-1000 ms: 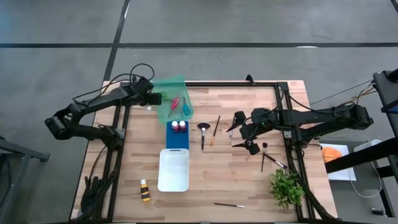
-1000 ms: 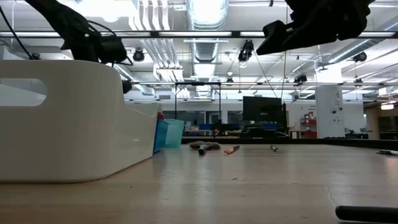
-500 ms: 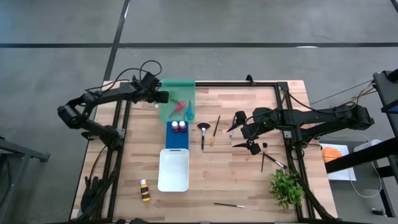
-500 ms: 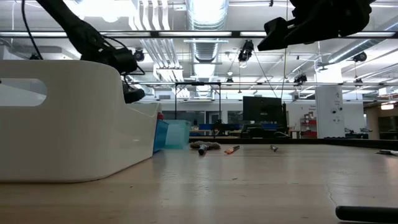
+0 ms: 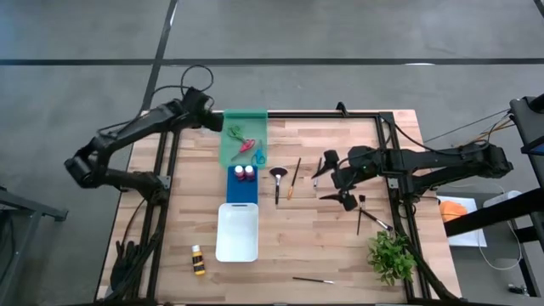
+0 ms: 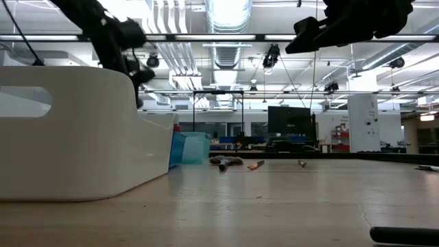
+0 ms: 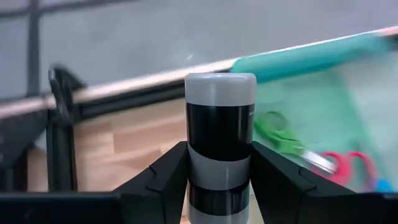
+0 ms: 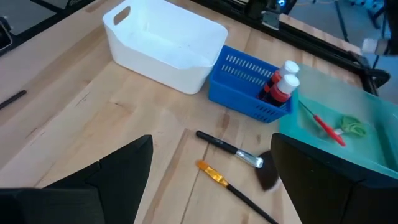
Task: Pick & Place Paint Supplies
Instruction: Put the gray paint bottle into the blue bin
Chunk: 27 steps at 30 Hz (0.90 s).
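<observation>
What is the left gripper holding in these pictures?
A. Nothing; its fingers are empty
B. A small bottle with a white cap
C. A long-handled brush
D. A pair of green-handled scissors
B. In the left wrist view the left gripper has its two dark fingers clamped on either side of an upright dark bottle with a white cap, while the scissors lie apart in the green tray.

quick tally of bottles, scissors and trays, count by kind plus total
bottles: 4, two in the blue tray, a yellow bottle on the table, a black bottle in the left claw
scissors: 3, all in the green tray
trays: 3, green, blue and the white tray
total: 10
</observation>
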Motion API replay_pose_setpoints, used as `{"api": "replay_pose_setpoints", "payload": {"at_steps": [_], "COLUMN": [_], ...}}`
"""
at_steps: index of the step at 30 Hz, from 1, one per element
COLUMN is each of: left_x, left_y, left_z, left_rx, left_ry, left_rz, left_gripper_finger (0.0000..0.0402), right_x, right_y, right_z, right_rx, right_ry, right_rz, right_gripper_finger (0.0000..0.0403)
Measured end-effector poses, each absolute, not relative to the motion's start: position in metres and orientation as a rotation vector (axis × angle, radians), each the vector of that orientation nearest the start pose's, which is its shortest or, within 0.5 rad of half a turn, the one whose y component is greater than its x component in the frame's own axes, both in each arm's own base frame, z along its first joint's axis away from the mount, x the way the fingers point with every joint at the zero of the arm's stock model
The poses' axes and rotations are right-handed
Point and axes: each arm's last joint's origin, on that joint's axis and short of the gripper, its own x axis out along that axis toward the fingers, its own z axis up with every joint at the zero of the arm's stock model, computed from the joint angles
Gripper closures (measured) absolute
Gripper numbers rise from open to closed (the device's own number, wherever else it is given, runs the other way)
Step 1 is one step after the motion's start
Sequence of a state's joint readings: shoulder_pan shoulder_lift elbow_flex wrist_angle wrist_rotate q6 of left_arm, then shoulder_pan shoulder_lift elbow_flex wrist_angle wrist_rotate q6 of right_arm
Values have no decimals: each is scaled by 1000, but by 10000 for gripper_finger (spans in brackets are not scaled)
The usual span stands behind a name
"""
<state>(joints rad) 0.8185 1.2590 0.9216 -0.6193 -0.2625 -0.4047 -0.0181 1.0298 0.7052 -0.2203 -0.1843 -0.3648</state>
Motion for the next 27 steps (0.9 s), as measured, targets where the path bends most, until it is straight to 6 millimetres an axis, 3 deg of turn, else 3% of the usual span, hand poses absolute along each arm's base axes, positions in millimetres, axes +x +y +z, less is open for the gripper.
{"api": "replay_pose_setpoints", "payload": {"at_steps": [5,9,20,27], "left_x": [163,175,241,277], "left_y": [149,117,18,-14], "left_z": [285,296,297,292], "left_rx": [-510,-450,-284,-253], "left_ry": [676,647,578,546], "left_rz": [923,728,190,65], "left_gripper_finger": [240,240,240,240], "right_x": [218,221,231,244], "right_y": [1,1,3,4], "right_z": [264,272,289,284], "right_rx": [-315,-359,-484,-436], "right_ry": [456,366,139,104], "right_rz": [248,239,270,319], "right_gripper_finger": [78,78,78,78]}}
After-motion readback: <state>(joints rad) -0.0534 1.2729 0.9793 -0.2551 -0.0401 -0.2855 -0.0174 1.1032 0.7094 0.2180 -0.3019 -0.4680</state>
